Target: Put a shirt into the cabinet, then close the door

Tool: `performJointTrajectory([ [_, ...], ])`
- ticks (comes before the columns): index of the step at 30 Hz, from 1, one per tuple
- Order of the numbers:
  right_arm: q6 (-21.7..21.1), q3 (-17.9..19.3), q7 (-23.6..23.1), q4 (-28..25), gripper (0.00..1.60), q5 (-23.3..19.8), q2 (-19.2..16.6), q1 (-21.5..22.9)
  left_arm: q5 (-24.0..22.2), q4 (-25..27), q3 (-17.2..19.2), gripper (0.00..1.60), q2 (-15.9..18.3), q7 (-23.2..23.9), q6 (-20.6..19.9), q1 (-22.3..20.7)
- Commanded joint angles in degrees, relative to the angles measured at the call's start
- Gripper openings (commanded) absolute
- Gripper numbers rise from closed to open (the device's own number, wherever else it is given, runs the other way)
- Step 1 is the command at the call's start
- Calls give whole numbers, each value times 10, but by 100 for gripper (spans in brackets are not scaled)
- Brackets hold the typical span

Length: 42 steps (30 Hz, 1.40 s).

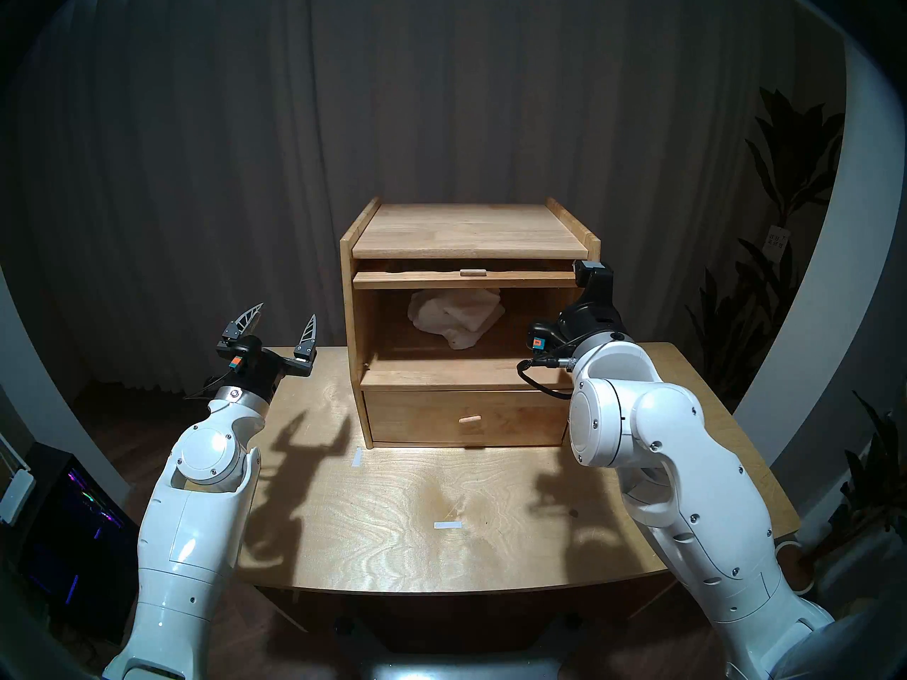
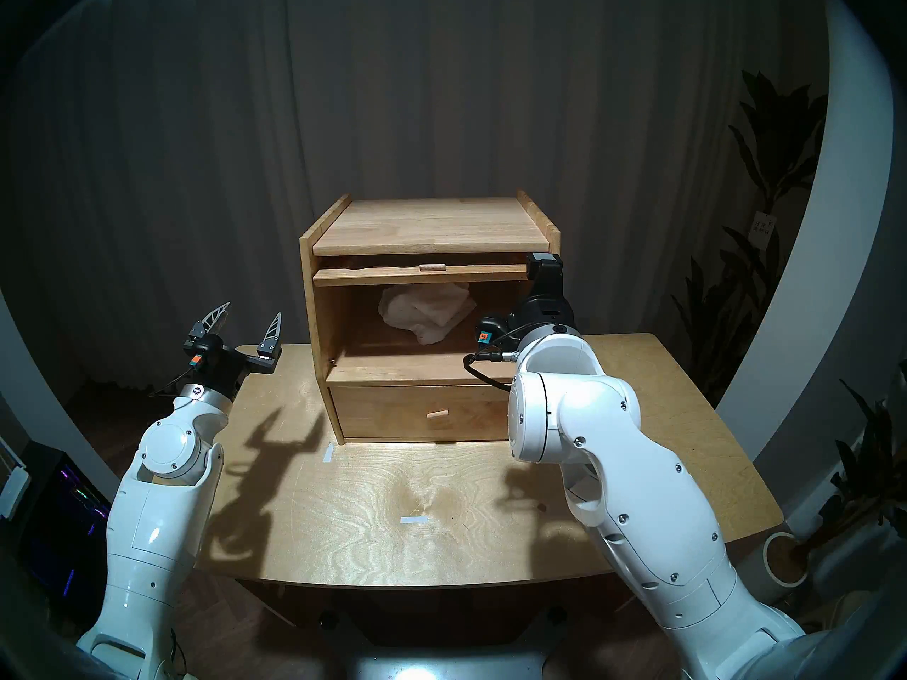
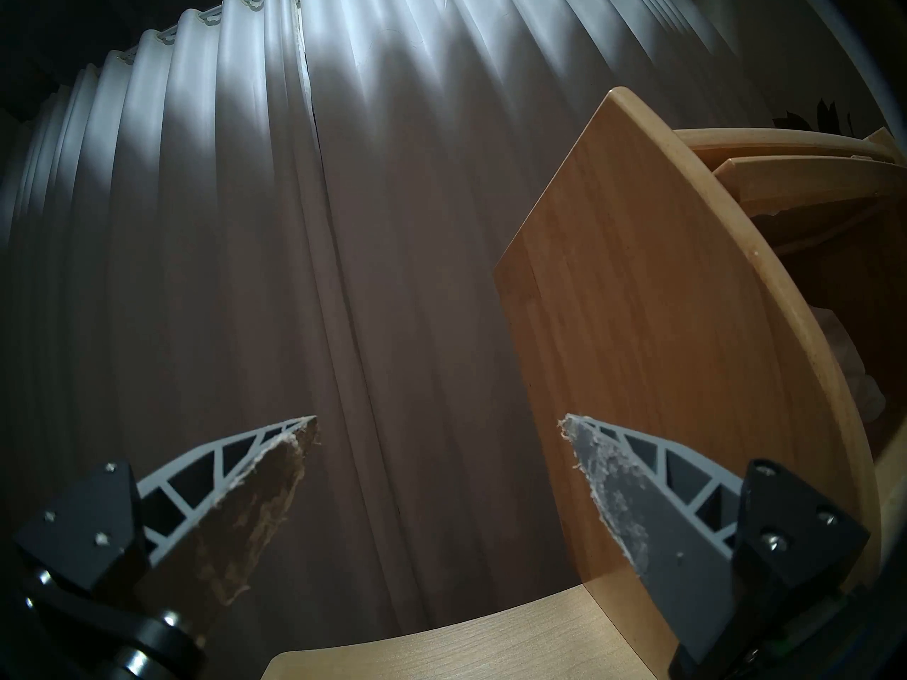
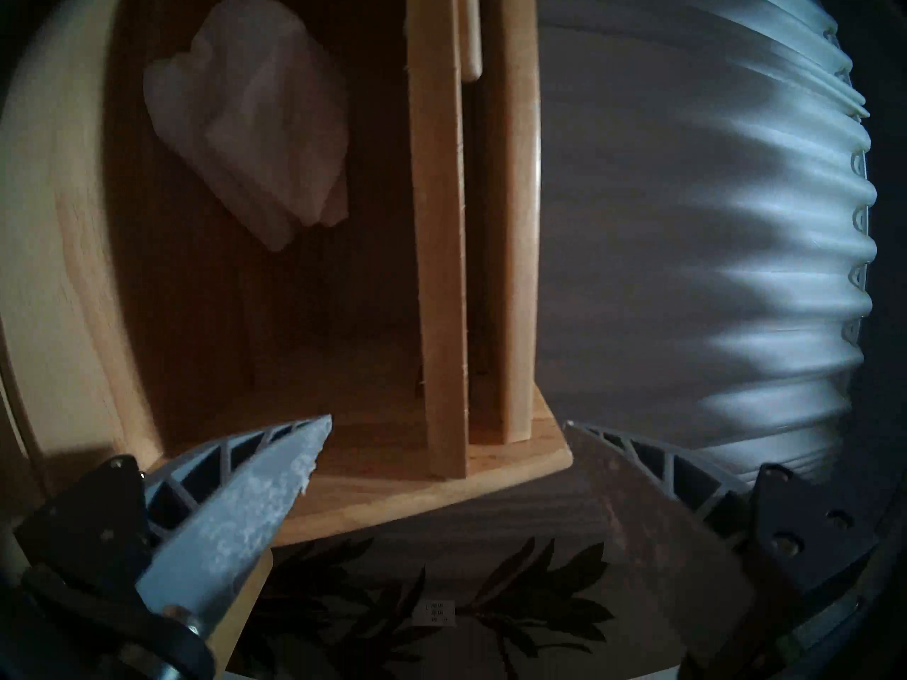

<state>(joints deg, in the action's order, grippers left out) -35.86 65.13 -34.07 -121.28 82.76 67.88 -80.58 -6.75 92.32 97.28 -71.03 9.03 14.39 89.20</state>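
Over the desk [image 1: 392,517], the left end effector [image 1: 284,323] hangs wide and empty, left of the cabinet [image 1: 471,232]. The right end effector [image 4: 446,429], also wide and empty, sits at the cabinet's right front edge. Farther in, the white shirt [image 1: 456,316] lies bundled inside the compartment, with the door [image 1: 466,279] raised flat under the top.

Left gripper [image 3: 438,419] spread, empty; cabinet [image 3: 638,321] side right; curtain [image 3: 294,222] behind
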Motion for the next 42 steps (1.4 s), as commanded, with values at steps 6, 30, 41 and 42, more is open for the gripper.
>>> performJointTrajectory([
  [6,52,-40,100,33,160,-48,50,47,2,13,0,160,1,-2,4,-7],
  [30,88,-13,144,131,160,-97,45,69,2,14,-1,160,2,-4,3,-6],
  [41,112,-16,147,173,160,-110,54,101,2,14,-2,160,3,-4,3,-6],
  [42,113,-18,147,176,160,-110,56,105,2,14,-2,160,3,-5,3,-6],
])
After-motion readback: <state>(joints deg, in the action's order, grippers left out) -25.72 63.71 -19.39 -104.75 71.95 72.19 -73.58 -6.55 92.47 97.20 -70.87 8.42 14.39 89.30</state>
